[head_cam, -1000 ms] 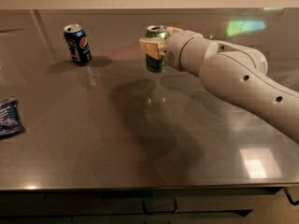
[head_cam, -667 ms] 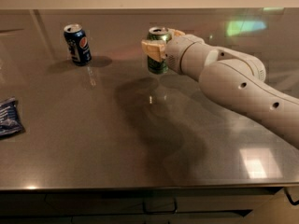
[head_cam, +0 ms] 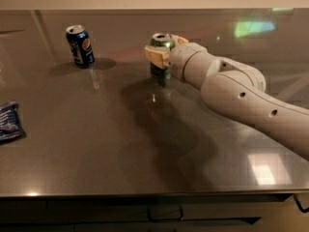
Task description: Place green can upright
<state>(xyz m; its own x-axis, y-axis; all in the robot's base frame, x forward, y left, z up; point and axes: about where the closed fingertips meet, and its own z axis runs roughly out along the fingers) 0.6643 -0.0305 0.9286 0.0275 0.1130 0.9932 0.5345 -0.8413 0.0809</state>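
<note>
The green can [head_cam: 161, 43] stands upright at the middle back of the steel table [head_cam: 96, 144], silver top up. My gripper [head_cam: 166, 50] reaches in from the right and is shut on the can, with one pale finger [head_cam: 155, 57] on its near left side and the other finger [head_cam: 180, 40] behind it. The can's lower part [head_cam: 159, 72] shows below the fingers, at or just above the table top; I cannot tell whether it touches.
A dark blue Pepsi can [head_cam: 80, 46] stands upright at the back left. A blue snack packet [head_cam: 8, 121] lies at the left edge. My white arm [head_cam: 241, 95] crosses the right side of the table.
The gripper with the green can has moved a little lower. The can stays upright in the fingers. The Pepsi can and packet have not moved.
</note>
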